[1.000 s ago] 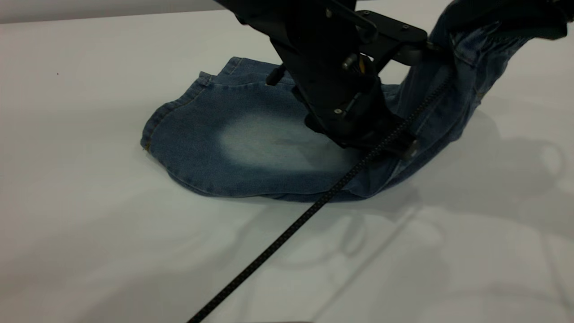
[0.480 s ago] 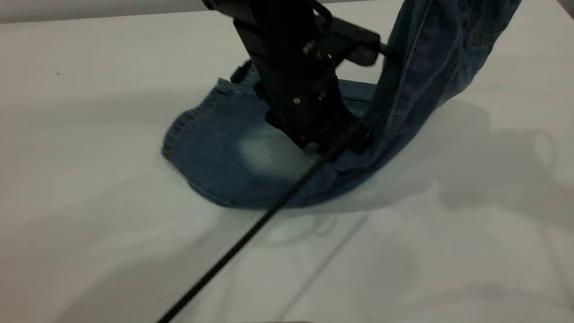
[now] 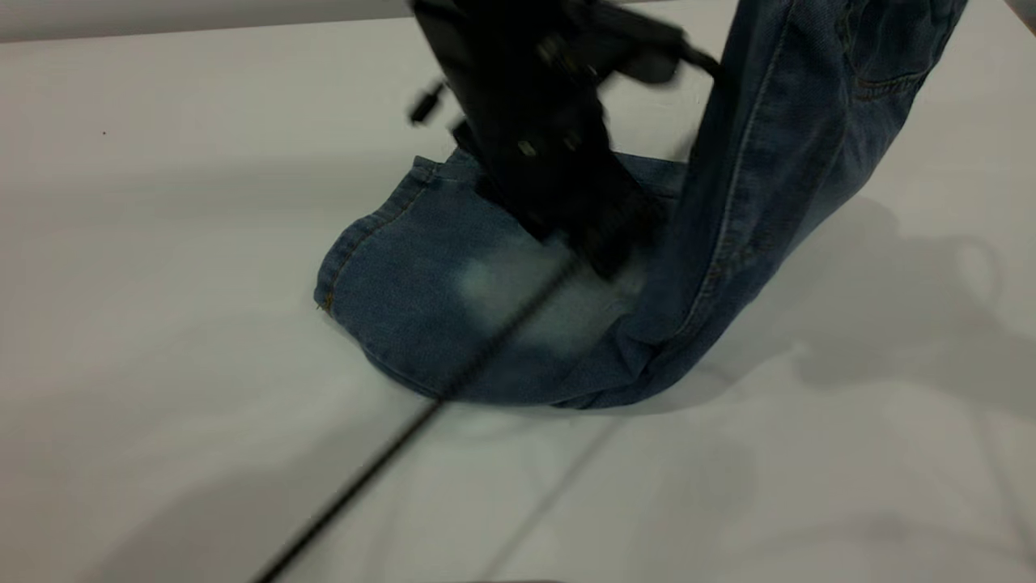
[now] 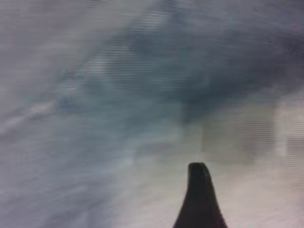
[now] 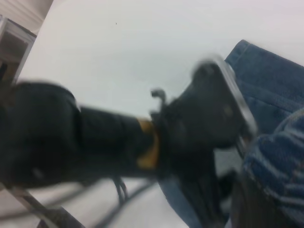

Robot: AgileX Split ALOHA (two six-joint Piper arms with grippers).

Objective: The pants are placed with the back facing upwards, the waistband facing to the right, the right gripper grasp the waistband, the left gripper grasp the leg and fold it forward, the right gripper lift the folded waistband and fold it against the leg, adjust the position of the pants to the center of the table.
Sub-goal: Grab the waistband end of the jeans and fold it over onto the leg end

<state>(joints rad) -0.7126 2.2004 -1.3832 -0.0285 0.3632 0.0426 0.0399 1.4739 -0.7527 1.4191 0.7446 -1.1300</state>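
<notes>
Exterior view: pants [image 3: 518, 324] at table [image 3: 162, 243] centre, waist end hoisted toward 1 o'clock, holder out of frame. Left gripper [image 3: 599, 243] above leg; jaw state unreadable. Second fold underway; next, lay waistband over leg.

- The pants [image 3: 518, 316], blue denim with a pale faded patch, lie partly flat on the white-grey table [image 3: 162, 243]; their leg hem points toward the view's left.
- On the right, the denim rises steeply off the table and runs out of the top of the view, a seam and a pocket edge showing on the lifted part.
- The left claw [image 3: 599, 251], black and blurred, comes down from the top onto the flat leg, right beside the lifted fold.
- A thin black cable [image 3: 388, 453] trails from it toward the lower left across the table.
- Soft shadows fall on the table to the right.
</notes>
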